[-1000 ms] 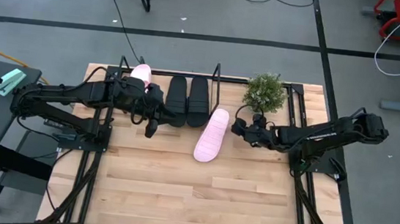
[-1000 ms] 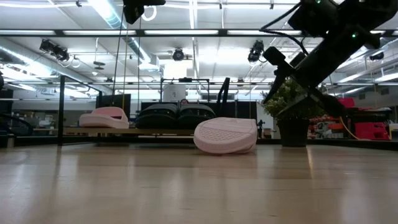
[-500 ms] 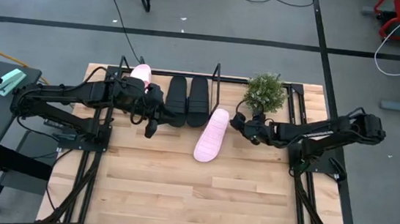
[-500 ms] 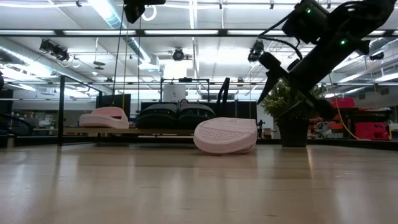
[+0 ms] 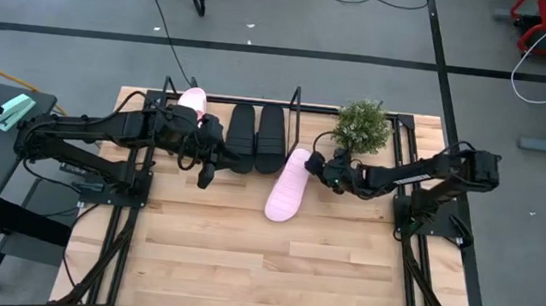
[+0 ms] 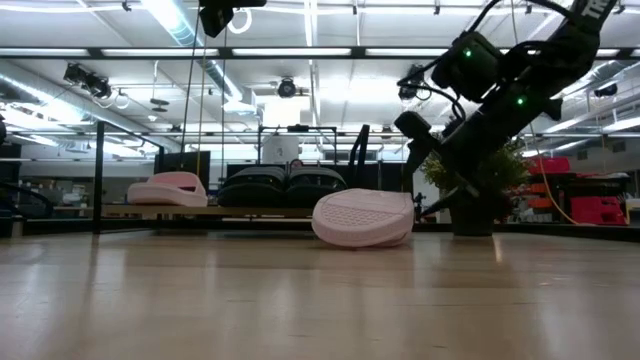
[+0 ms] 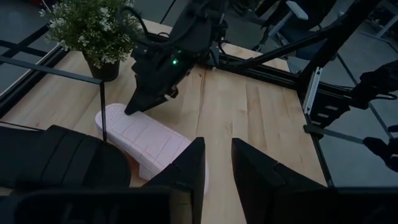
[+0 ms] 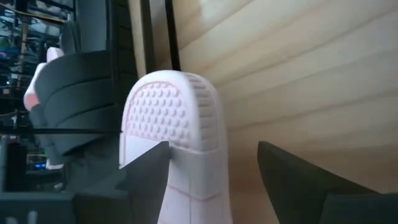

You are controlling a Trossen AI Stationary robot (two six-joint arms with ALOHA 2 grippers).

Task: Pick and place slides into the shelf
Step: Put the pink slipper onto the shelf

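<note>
One pale pink slide [image 5: 288,183] lies on the table just in front of the shelf [image 5: 295,110], its patterned sole facing up. It also shows in the low view [image 6: 362,217] and the right wrist view [image 8: 171,118]. Two black slides [image 5: 255,136] and the other pink slide [image 5: 192,101] sit on the shelf. My right gripper [image 5: 315,164] is open at the far end of the loose pink slide, slanting down from the right; it also shows in the left wrist view [image 7: 134,109]. My left gripper [image 5: 205,174] is open and empty in front of the shelf. My right gripper has one finger [image 8: 149,168] in front of the pink slide's far end [image 8: 186,155] and the other [image 8: 292,171] off to its side over bare table. I cannot tell whether a finger touches the slide. The slide lies tilted on its strap.
A small green potted plant [image 5: 361,127] stands at the back, right behind my right gripper. The shelf's upright posts [image 6: 358,160] rise beside the black slides. Bare wooden table [image 5: 262,263] stretches toward the near edge.
My right gripper has gone toward the table's left and down, from beside the plant to the far end of the loose pink slide. The slide has not moved.
</note>
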